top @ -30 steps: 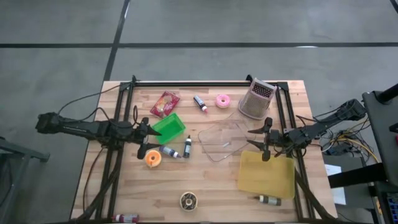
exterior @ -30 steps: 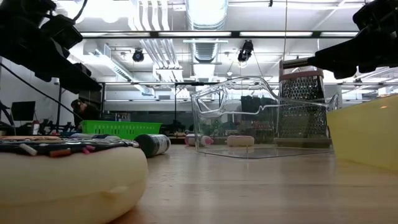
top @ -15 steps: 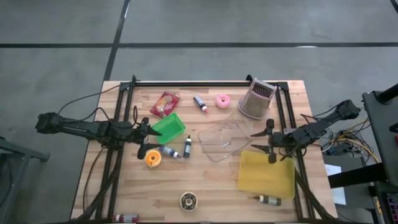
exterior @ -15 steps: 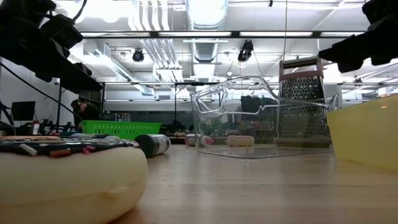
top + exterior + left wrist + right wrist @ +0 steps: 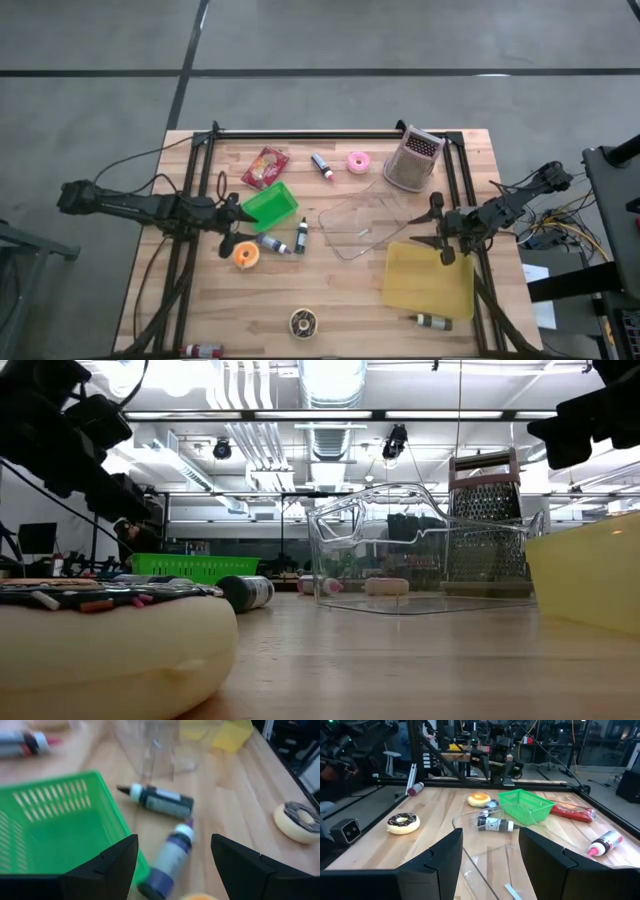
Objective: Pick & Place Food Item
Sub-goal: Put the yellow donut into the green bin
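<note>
Basically nothing placed yet: both my pincers are released and empty. Left pincer (image 5: 232, 218) hangs beside the green basket (image 5: 271, 204), orange donut (image 5: 246, 254) at its 6 o'clock. Right pincer (image 5: 438, 229) hovers between clear tray (image 5: 362, 228) and yellow bin (image 5: 428, 281).

Bright ceiling lights glare; left wrist view blurred.

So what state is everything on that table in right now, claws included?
Left claw: open, empty, beside the green basket.
Right claw: open, empty, at the clear container's edge.
Green basket: upright, empty.
Clear container: upright, empty.
Yellow bin: empty.
Grater: standing.
Two dark bottles: lying down.
</note>
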Motion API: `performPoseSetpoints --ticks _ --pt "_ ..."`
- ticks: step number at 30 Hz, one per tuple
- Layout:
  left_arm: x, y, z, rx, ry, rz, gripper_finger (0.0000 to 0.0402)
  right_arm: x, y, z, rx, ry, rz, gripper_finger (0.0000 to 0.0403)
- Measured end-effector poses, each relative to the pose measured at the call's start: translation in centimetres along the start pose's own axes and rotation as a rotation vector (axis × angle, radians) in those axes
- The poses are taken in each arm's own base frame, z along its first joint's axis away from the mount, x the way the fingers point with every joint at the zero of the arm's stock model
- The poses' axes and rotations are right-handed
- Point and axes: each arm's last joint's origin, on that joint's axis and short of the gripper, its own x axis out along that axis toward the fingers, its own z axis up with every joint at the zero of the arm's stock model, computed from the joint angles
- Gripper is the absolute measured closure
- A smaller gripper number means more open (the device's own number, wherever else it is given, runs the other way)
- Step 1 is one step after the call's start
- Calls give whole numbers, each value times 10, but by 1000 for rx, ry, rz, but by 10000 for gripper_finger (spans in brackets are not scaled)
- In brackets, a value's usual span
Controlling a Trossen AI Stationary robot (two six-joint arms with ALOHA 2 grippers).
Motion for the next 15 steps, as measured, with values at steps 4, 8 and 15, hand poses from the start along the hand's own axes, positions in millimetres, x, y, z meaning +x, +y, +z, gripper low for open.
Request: performPoseSetpoints --ticks 4,8,15 --pt "-4 -3 1 -50 63 -36 145 0 0 0 0 1 0 211" --pt "-7 -5 2 -104 116 -48 145 0 0 0 3 1 -2 211" --pt "-1 -9 -2 -171 190 -61 145 1 0 -1 3 7 -7 211"
